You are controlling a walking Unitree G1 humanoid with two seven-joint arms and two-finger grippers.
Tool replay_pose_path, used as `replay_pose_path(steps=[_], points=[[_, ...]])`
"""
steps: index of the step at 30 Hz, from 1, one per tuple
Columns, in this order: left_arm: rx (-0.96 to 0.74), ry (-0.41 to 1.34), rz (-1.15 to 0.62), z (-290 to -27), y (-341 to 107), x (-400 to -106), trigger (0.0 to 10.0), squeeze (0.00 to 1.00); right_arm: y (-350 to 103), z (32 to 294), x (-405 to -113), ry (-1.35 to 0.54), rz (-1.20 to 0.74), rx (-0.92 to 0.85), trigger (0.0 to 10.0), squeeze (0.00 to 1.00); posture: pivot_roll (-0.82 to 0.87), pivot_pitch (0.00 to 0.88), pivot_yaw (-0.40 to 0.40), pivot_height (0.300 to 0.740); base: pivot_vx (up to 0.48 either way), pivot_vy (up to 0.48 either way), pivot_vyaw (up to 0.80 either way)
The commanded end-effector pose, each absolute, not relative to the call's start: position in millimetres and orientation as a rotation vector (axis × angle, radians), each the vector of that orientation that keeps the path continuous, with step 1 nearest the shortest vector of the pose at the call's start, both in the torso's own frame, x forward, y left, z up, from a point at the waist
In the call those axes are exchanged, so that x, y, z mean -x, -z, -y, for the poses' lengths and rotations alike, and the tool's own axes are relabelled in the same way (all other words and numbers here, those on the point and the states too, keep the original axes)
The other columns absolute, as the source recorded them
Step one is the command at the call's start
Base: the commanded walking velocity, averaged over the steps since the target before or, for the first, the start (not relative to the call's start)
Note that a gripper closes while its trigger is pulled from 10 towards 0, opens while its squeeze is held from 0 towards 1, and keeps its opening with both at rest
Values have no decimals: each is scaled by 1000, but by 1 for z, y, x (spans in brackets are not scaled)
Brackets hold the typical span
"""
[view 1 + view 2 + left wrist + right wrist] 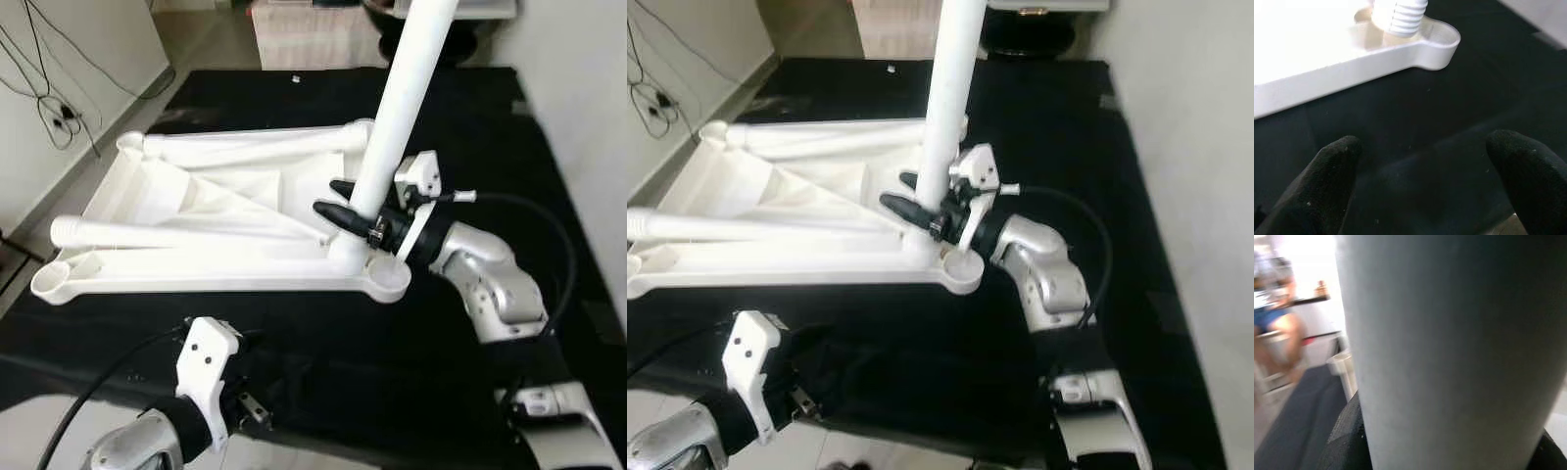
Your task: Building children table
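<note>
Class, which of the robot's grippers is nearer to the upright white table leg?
Right. The right gripper has its fingers around the upright table leg; the left gripper hovers open over the black mat, apart from it.

No text or labels seem legible anywhere.

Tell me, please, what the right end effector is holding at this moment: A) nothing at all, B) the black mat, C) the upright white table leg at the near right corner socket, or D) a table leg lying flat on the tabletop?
C: the right end effector has its black fingers closed around the upright white table leg, just above the overturned tabletop.
</note>
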State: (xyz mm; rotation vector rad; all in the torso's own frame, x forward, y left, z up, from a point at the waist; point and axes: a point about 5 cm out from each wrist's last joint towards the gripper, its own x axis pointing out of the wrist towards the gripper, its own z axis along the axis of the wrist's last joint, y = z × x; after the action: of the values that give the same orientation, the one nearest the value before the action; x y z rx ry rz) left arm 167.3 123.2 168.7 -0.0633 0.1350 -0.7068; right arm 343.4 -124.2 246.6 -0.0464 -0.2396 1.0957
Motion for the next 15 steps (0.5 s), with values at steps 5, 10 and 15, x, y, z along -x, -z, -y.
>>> replay_pose_path(steps=[5,10,15], points=[[84,746,-129,-115,-173,-150,10000,0,-267,141,-353,-1197,286,94,10000,0,89,347,62,740,0,0,0],[93,721,-112,-112,-173,-138,10000,0,-277,160,-334,-1373,278,208,10000,0,89,376,68,740,0,0,0],[91,725,-104,-109,-174,-133,10000,0,-282,170,-330,-1433,266,269,10000,0,87,389,75,740,0,0,0]])
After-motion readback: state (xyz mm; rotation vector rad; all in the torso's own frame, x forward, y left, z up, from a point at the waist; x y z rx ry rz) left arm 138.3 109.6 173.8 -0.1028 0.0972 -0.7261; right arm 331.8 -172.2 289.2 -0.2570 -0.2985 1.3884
